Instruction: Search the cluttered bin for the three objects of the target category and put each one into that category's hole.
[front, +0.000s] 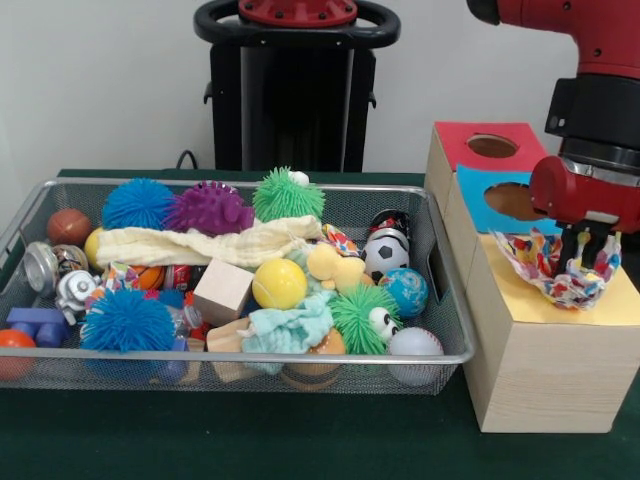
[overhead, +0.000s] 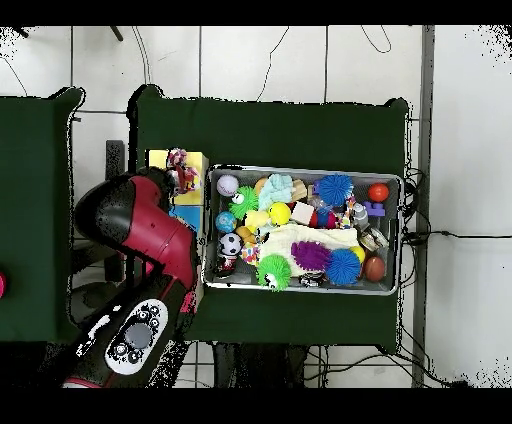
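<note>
Green table (front: 300, 440), claw (front: 585, 262) gripping patterned cloth (front: 560, 272) over yellow box top (front: 520, 290)

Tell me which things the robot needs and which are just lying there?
For the job, it seems: gripper, the patterned cloth it holds, cream cloth, mint cloth, yellow-topped box.
Just lying about: blue spiky ball, soccer ball, wooden block, yellow ball.

A multicoloured patterned cloth (front: 560, 268) hangs over a yellow-topped box (front: 545, 350), beside blue (front: 505, 200) and red (front: 487, 146) tops.
</note>
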